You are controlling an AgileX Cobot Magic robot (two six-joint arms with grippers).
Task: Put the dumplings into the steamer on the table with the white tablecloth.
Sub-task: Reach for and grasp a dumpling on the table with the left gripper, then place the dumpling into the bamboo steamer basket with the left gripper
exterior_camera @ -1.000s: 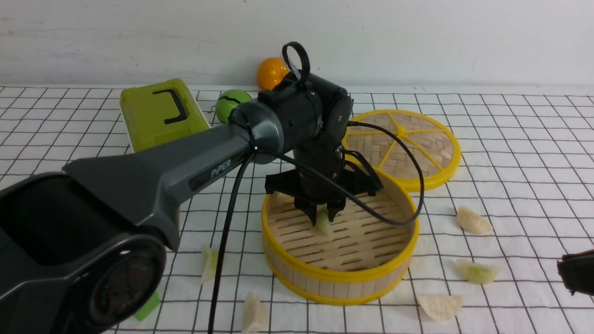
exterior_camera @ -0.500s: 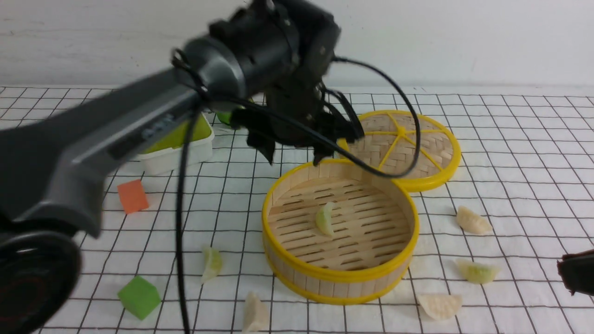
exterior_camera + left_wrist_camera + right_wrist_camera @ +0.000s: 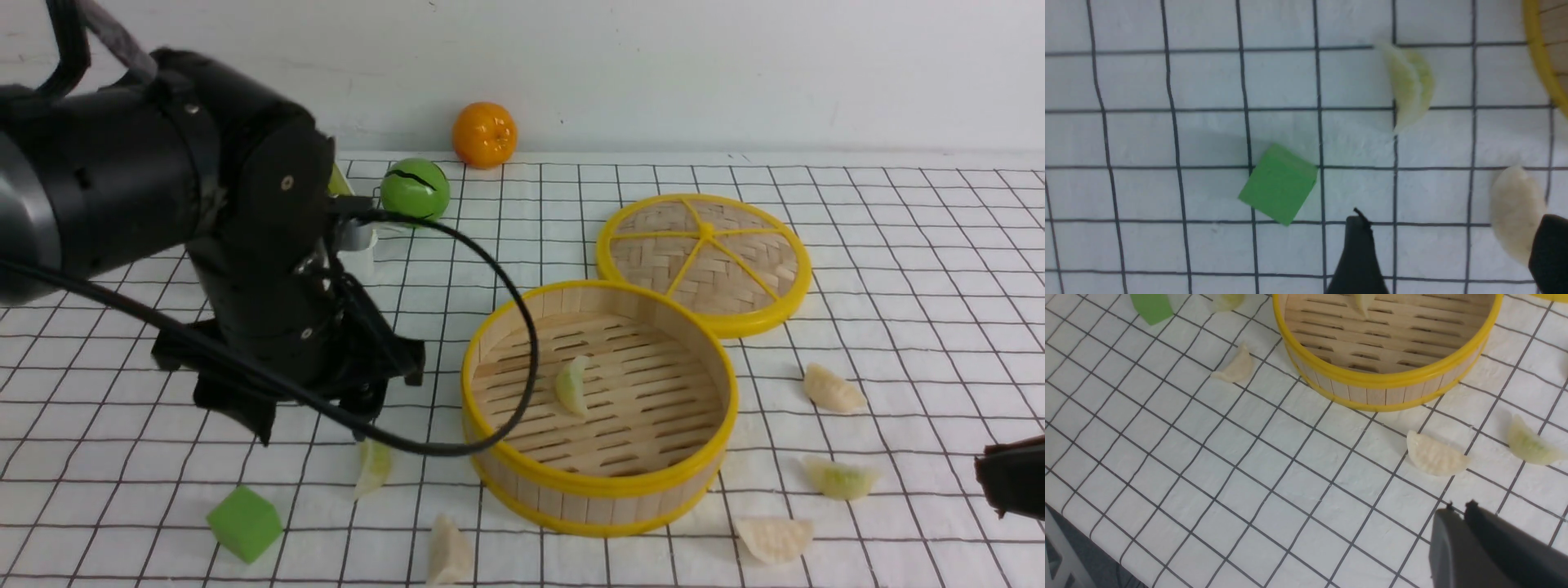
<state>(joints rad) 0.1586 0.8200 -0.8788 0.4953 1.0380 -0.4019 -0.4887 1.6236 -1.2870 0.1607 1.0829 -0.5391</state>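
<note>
One of six dumplings lies in the steamer (image 3: 600, 490), which stands to the right of the left end effector (image 3: 310, 431) on the bench (image 3: 604, 563). This light-green dumpling (image 3: 571, 385) rests on the slatted floor; five remain outside, so the task looks barely begun. A green-tinged dumpling (image 3: 374, 467) is just to the right of the left end effector, and a pale one (image 3: 449, 551) lies farther right and nearer the viewer. Three more (image 3: 833, 389) (image 3: 841, 479) (image 3: 774, 539) lie to the left of the right end effector (image 3: 1461, 503). The left end effector is spread wide and empty; the right one's tips are pressed together, pinching nothing.

Compared with a second ago, the left end effector is out of the steamer, away to its left, leaving the dumpling inside. The five outside dumplings are unmoved.
</note>
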